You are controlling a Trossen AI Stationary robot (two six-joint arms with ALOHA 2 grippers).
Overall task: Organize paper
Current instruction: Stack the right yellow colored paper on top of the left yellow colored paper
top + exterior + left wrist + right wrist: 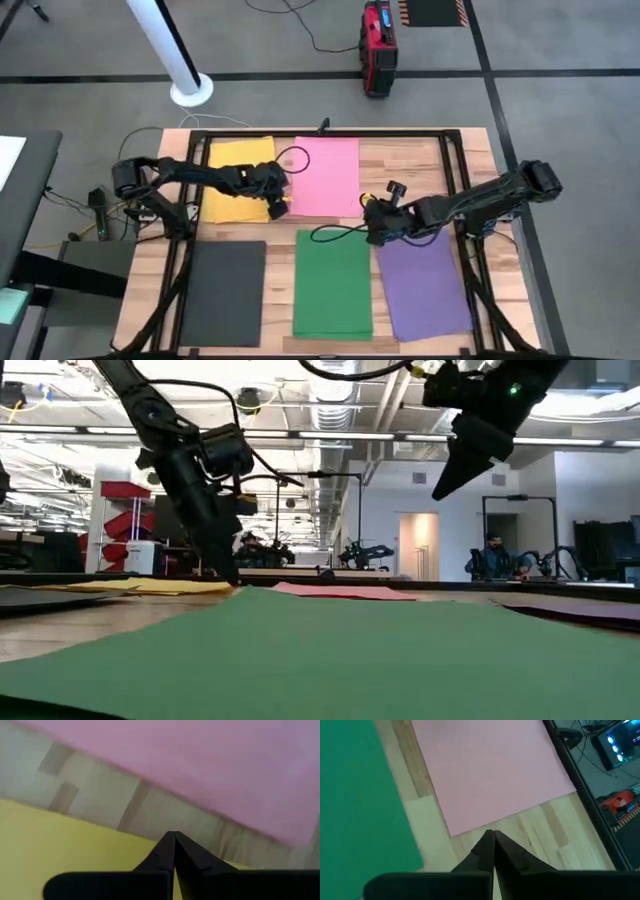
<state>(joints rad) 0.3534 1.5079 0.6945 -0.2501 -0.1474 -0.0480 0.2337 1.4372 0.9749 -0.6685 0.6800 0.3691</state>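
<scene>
- We see five sheets of paper flat on the wooden surface (pixel 472 160): yellow paper (pixel 236 180) and pink paper (pixel 326 175) at the far side, black paper (pixel 224 292), green paper (pixel 333 283) and purple paper (pixel 422 283) nearer.
- Our left gripper (pixel 277 207), fingers pressed together, is down at the yellow sheet's corner, beside the pink one.
- Our right gripper (pixel 372 214), also closed and holding nothing, hangs above the wood between pink, green and purple.
</scene>
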